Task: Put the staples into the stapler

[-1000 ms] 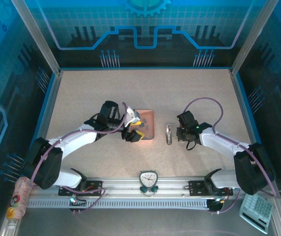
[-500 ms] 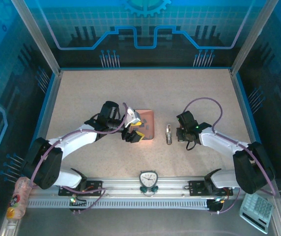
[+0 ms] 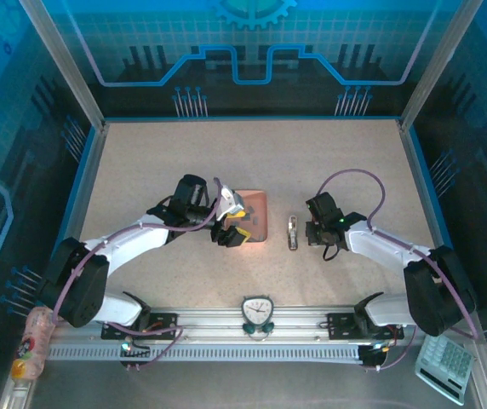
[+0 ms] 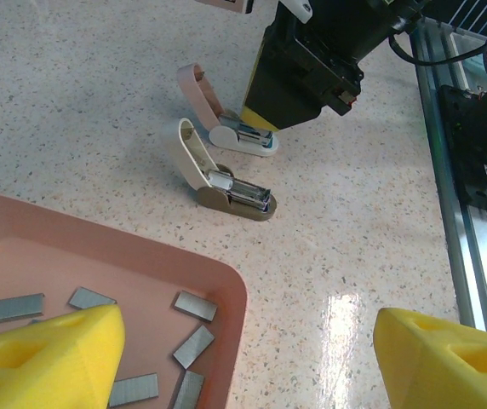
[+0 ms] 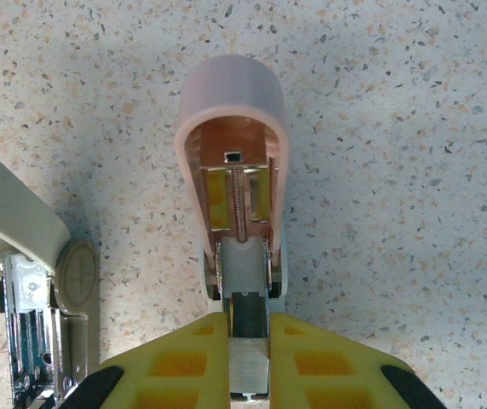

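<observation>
Staples (image 4: 194, 347) lie scattered in the pink tray (image 4: 226, 285), just under the left gripper (image 4: 248, 358), whose fingers are spread wide. The right gripper (image 5: 248, 362) pinches a strip of staples in the front end of the opened pink stapler (image 5: 231, 111); the cream stapler (image 4: 218, 175) lies just beside it.

No writing, label, brand or number is legible on anything.

The table (image 4: 82, 102) looked like speckled stone with a glossy sheen; the tray (image 4: 99, 256) was smooth matt plastic; the staples (image 4: 194, 305) were dull grey metal; the pink stapler (image 5: 231, 94) had a smooth plastic shell over a bright metal channel and spring; my left fingers (image 4: 48, 349) were matt, faintly grainy yellow plastic.
</observation>
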Tool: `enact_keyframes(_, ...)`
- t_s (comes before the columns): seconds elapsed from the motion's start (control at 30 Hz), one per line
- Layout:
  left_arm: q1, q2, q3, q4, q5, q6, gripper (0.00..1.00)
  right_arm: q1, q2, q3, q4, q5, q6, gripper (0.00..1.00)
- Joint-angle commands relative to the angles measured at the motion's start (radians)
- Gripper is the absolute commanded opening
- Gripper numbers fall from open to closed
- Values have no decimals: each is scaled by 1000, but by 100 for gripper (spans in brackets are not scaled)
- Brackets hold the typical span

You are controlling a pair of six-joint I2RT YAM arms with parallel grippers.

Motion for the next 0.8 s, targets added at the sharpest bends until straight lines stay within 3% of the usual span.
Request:
enact_keyframes(0.0,-10,10,27,-25,-4,30,78,17,9,1,-24,7,-11,15)
enact_keyframes(0.77,-11,8,33,-37,-8,39,78,54,50,46,-69,28,31,18)
